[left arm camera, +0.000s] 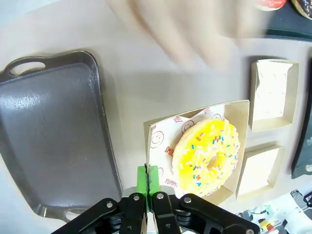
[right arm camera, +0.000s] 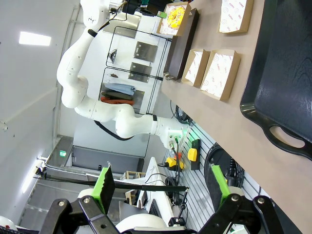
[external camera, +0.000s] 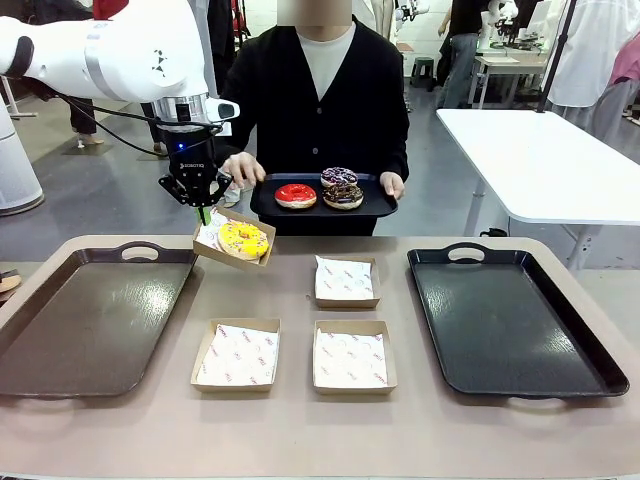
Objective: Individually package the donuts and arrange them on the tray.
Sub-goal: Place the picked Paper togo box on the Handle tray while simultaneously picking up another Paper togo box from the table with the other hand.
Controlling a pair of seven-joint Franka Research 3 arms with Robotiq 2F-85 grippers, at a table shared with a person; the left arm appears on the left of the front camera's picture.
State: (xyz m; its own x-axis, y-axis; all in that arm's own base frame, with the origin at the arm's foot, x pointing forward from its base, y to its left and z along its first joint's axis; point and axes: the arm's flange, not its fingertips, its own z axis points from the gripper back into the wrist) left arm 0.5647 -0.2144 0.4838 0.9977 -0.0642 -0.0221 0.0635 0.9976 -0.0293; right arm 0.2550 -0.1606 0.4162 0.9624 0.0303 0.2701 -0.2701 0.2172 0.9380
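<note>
Left gripper (external camera: 204, 211) pinches the tilted box (external camera: 230, 257) by its rim; yellow donut (external camera: 244, 239) could slide out. Right gripper (right arm camera: 163, 187) wide, empty.

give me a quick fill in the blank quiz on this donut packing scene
The left tool is shut on the rim of a box holding the ___ donut.
The person's small tray carries ___ donuts.
___ more boxes lie flat on the table.
The right tool is ___.
Missing words: yellow; three; three; open.
</note>
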